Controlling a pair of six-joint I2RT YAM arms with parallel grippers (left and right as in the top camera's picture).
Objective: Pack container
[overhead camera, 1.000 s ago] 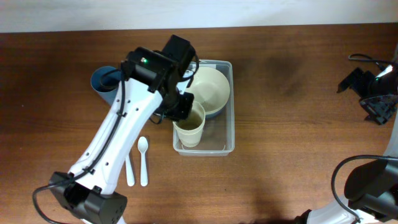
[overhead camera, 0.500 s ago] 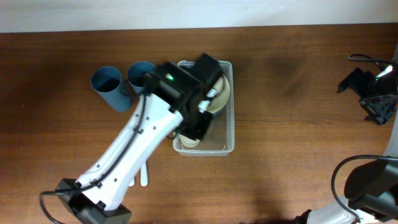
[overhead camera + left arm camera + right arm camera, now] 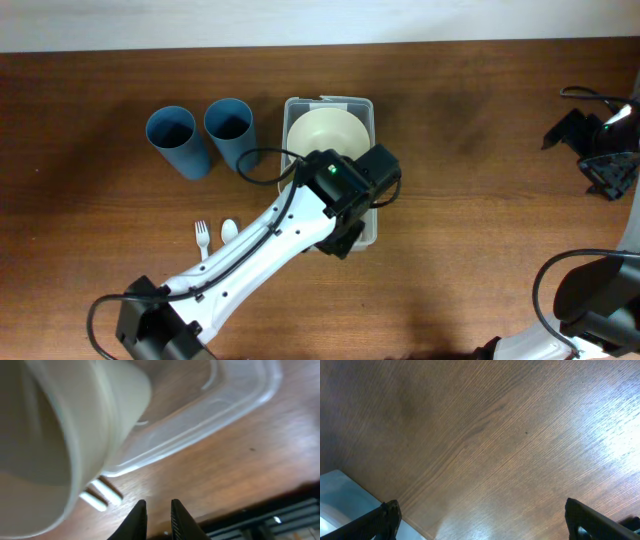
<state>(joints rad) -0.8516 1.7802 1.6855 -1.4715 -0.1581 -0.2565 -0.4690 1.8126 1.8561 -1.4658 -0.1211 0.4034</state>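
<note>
The clear plastic container (image 3: 368, 108) stands at the table's middle, with a cream bowl (image 3: 325, 140) in its far half. My left arm lies across its near half and hides what is there. In the left wrist view a cream cup (image 3: 60, 435) stands inside the container's rim (image 3: 215, 410). My left gripper (image 3: 156, 521) is high over the container's near edge, its fingers almost together with nothing between them; in the overhead view it (image 3: 343, 240) sits at the arm's end. My right gripper (image 3: 482, 520) is wide open and empty at the far right (image 3: 600, 150).
Two blue cups (image 3: 170, 140) (image 3: 230, 130) stand left of the container. A white fork (image 3: 202, 238) and a white spoon (image 3: 229, 232) lie at the front left, and their ends show in the left wrist view (image 3: 102, 492). A cable lies at the right edge (image 3: 590, 95).
My left arm has swung from the container's left side across to its near edge. The cream cup it was at stays in the container. The right arm has not moved.
</note>
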